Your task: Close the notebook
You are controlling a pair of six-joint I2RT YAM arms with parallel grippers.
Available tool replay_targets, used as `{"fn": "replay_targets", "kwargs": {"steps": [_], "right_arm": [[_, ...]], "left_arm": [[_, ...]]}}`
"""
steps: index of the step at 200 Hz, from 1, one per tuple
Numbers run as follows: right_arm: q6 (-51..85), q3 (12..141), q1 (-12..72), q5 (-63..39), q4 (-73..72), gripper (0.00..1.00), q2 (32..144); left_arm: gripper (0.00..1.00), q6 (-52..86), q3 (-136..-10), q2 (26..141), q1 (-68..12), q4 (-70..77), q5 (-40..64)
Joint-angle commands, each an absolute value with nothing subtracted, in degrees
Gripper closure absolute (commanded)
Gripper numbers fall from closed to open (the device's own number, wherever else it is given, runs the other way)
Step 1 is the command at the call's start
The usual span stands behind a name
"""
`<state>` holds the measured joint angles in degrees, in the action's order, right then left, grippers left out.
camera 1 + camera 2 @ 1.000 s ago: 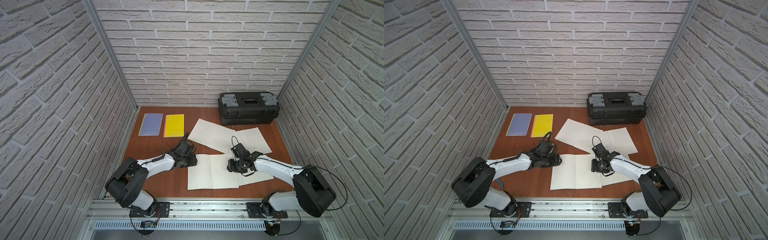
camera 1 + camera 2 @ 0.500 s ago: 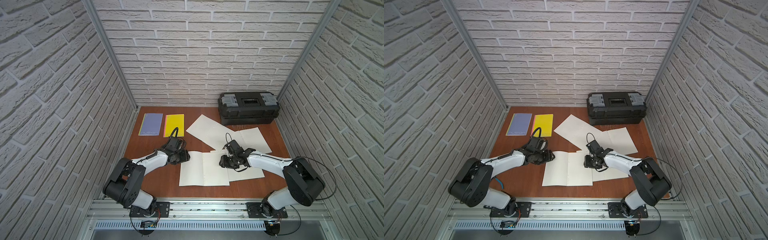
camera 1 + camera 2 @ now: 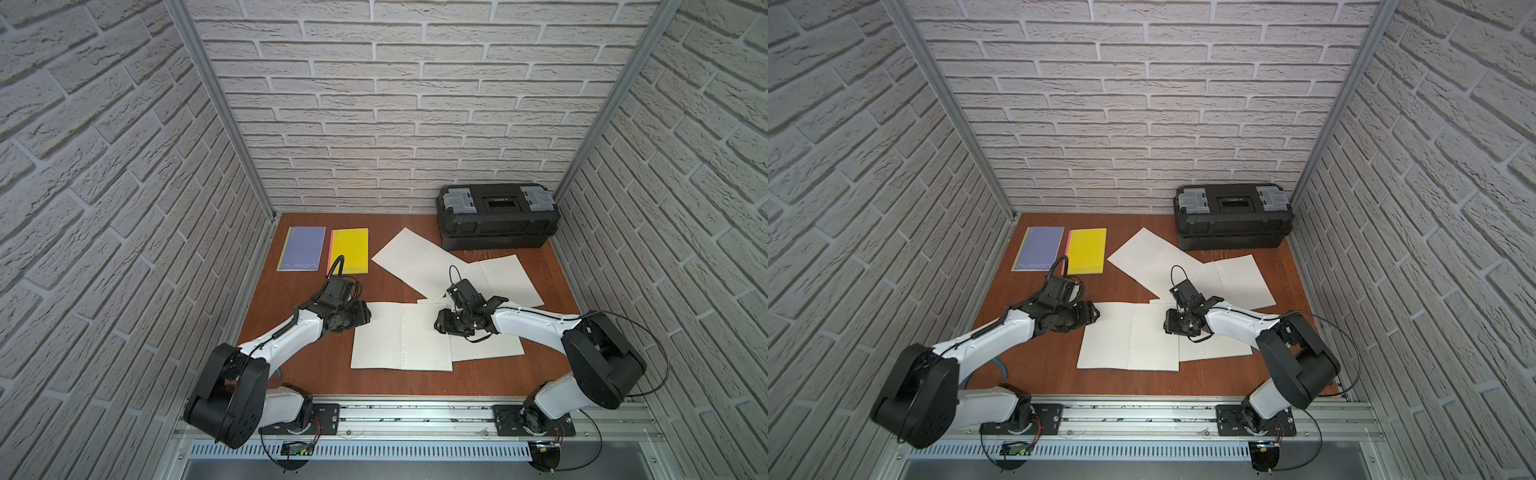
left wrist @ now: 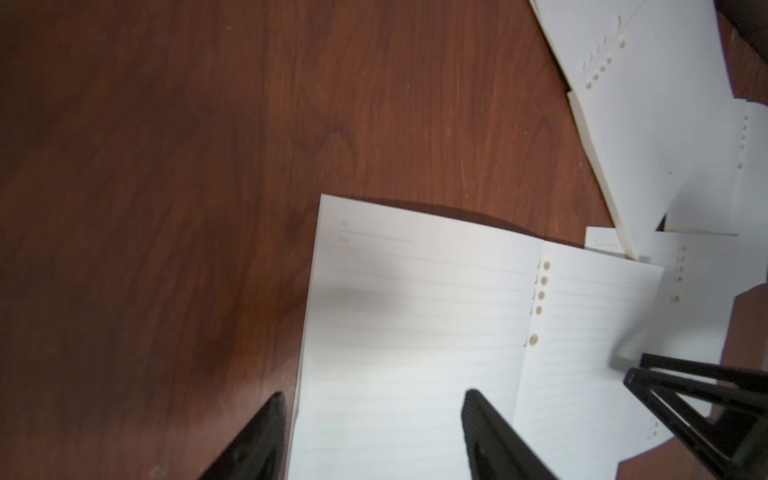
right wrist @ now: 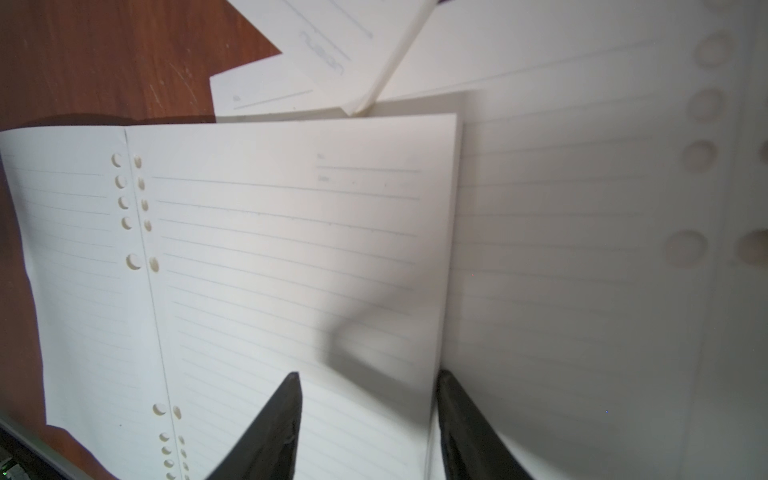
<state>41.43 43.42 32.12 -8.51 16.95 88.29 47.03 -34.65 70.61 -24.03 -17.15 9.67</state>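
Notebook (image 3: 401, 336) lay open on the tabletop (image 3: 386, 286), overlapping other paper (image 3: 494, 349). Left jaws stood spread astride its left edge, right jaws spread astride its right edge.

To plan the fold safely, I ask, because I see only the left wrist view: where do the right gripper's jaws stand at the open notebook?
Observer: The right gripper is open, jaws astride the outer edge of the open notebook's page on its own side.
Operator: Are closed notebooks nearby?
Observer: Two: a purple notebook and a yellow notebook lie side by side at the far edge, beyond the left gripper.
Operator: Any obstacle on the other side?
Observer: A black toolbox stands in the far corner on the right gripper's side, apart from the open notebook.
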Motion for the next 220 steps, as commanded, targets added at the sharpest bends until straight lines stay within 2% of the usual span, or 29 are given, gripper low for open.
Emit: {"fn": "replay_targets", "kwargs": {"steps": [1,40,93,167,220], "right_arm": [[42.01,42.26,32.70,-9.34,15.83,0.47,90.08],[41.84,41.97,32.73,-9.28,15.56,0.47,90.18],[41.93,41.70,32.72,-9.31,15.75,0.47,89.67],[41.77,41.48,32.70,-8.74,16.60,0.47,88.61],[41.92,41.11,32.70,-8.74,16.61,0.47,88.07]], "left_arm": [[0.31,53.50,-30.59,63.72,-25.16,-19.75,7.65],[0.29,57.75,-28.14,55.90,-29.92,-27.31,2.73],[0.27,62.29,-23.64,51.04,-33.73,-29.89,2.08],[0.27,65.91,-21.21,52.25,-39.76,-27.77,1.48],[0.27,66.44,-20.83,57.33,-42.46,-23.18,2.55]]}}
